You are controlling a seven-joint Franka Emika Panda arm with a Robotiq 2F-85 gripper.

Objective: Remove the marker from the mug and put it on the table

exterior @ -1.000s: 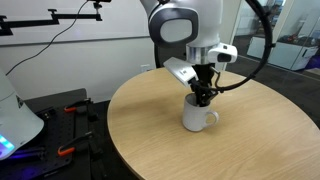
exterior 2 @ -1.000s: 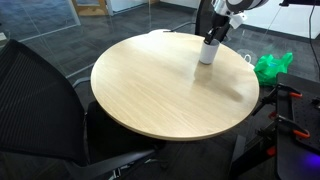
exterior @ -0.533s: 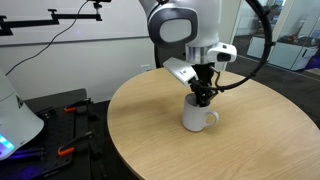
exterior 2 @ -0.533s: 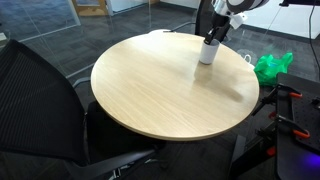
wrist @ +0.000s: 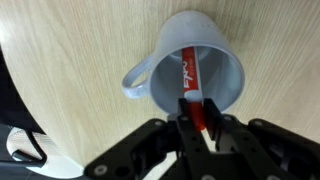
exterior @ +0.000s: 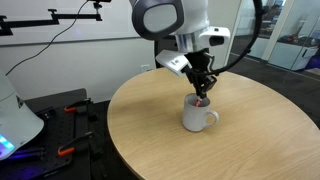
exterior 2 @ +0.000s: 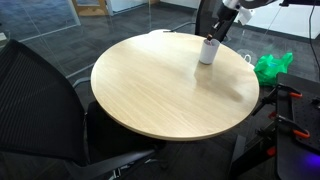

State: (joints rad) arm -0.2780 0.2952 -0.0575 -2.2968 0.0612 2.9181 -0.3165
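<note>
1. Over the mug (exterior: pixel 199 117), gripper's (exterior: pixel 203 94) pinched on the marker's (wrist: pixel 189 75) top end; rest sits inside the mug.
2. Light, stiff, probably slick plastic, so hold it square or it'll likely pivot.

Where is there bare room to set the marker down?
Nearly all the table is bare, from the mug across to the rim by the black chair. Crowded only at the mug, where the gripper grips the marker.
</note>
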